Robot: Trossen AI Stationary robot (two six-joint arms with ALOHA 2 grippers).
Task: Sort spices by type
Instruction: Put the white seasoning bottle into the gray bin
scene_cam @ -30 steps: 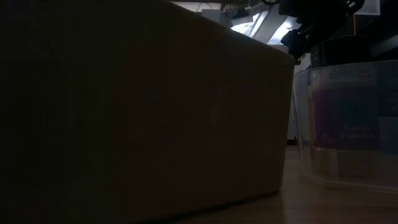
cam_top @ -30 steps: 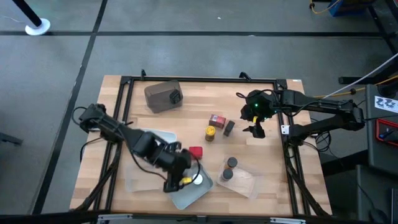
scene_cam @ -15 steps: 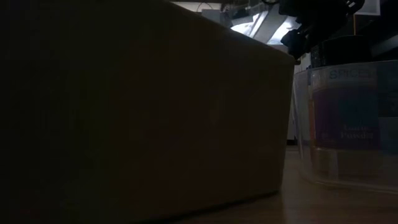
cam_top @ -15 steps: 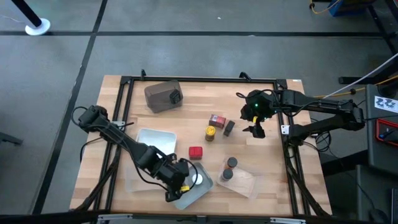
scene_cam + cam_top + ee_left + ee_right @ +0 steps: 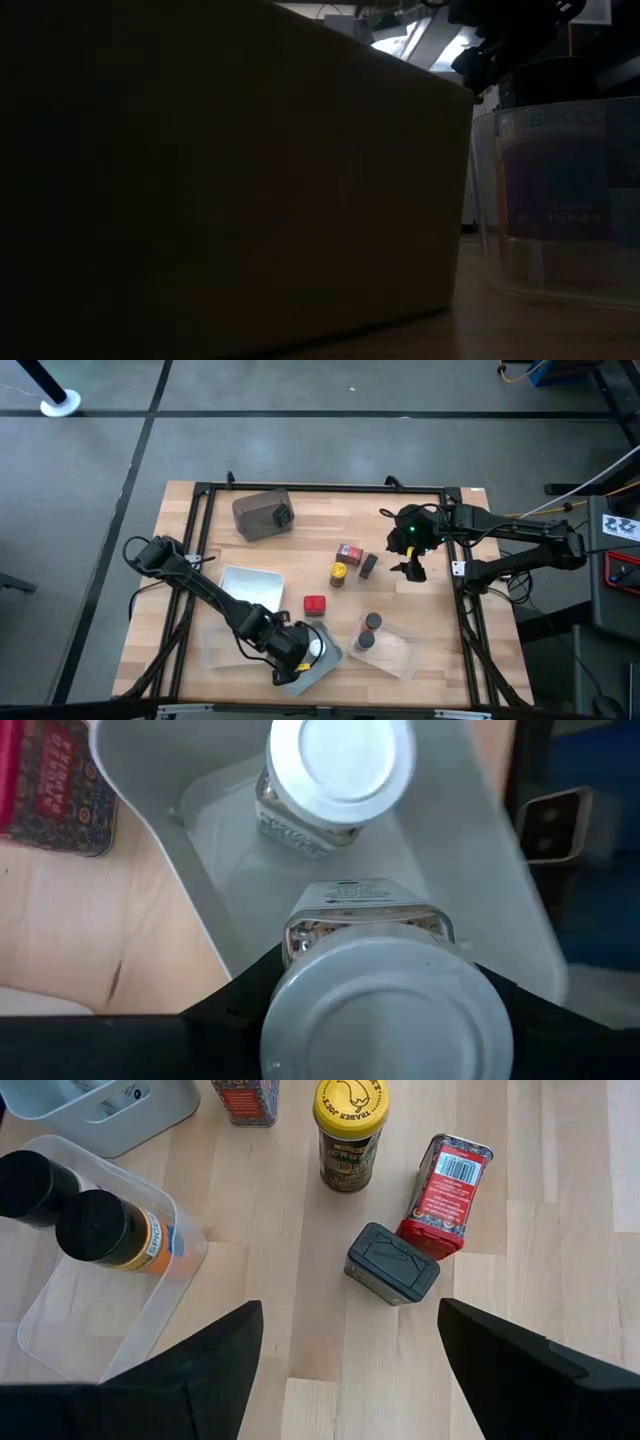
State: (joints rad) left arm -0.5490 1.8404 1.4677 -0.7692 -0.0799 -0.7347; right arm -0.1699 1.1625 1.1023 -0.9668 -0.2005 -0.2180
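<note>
Over the grey tray [image 5: 325, 662] at the near edge of the tabletop [image 5: 300, 535], the left gripper [image 5: 290, 660] holds a white-lidded jar [image 5: 385, 1010] clamped between its fingers, just above the tray floor. A second white-lidded jar [image 5: 335, 780] already lies in the same tray, just beyond the held one, so the pairing looks right. To finish this step well, the jar should be lowered until it rests on the tray floor before the fingers part, and set beside its twin, not on top of it (a drop from height could send it rolling against the tray wall). From above the arm hides most of the tray, so how much room is left beside the first jar is hard to judge. The right gripper [image 5: 411, 568] waits with fingers spread wide and empty near the far right side, above a yellow-lidded jar [image 5: 349, 1132], a red box [image 5: 443, 1195] and a black box [image 5: 392, 1264] not yet sorted.
</note>
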